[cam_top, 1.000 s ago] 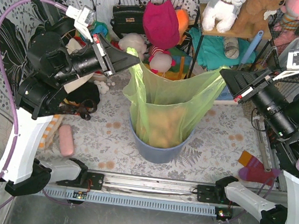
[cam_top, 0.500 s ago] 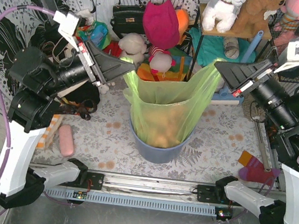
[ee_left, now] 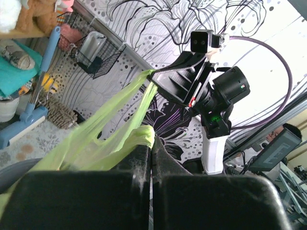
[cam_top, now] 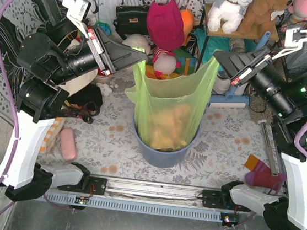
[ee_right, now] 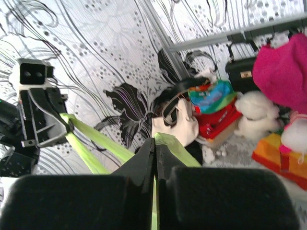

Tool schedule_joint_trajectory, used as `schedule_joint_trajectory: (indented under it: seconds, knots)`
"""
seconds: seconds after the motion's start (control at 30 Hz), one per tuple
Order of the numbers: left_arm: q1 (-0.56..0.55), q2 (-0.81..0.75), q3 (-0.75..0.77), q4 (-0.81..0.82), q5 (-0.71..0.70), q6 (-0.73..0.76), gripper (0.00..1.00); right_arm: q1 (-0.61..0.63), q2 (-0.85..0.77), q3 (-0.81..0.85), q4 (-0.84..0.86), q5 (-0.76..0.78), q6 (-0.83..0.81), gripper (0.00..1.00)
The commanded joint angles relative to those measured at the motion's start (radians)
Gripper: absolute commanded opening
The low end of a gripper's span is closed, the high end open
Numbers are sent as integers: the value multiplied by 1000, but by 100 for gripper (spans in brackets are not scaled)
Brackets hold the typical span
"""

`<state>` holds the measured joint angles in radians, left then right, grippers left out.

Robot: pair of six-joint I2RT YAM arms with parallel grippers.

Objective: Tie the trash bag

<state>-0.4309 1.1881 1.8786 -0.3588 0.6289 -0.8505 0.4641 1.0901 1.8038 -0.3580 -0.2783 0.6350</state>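
Round bin [cam_top: 162,156], black handbag [cam_top: 130,17]

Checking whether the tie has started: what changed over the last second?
The right gripper lifted its corner of the trash bag up and inward; the left gripper rose slightly. The bag's mouth narrowed and stretched taller. Both grips held; the bin stayed put.

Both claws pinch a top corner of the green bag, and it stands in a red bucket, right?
Not red: the top view shows a blue-grey bin. The rest holds: the left gripper and the right gripper are each shut on a top corner of the trash bag, which stands in that bin.
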Motion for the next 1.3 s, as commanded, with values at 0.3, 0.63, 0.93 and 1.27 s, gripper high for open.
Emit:
schedule_joint_trajectory:
  seconds: [0.3, 0.63, 0.93, 1.27]
  knots:
    - [5, -126, -198, 51, -38, 25, 0, 1, -135, -205, 113, 31, 56, 0]
    - [40, 64, 120, -70, -10, 85, 0, 1, 27, 66, 89, -1, 9, 0]
    - [43, 22, -54, 25, 33, 54, 0, 1, -60, -107, 125, 31, 38, 0]
    - [124, 91, -9, 74, 109, 5, 0, 0, -31, -104, 164, 24, 52, 0]
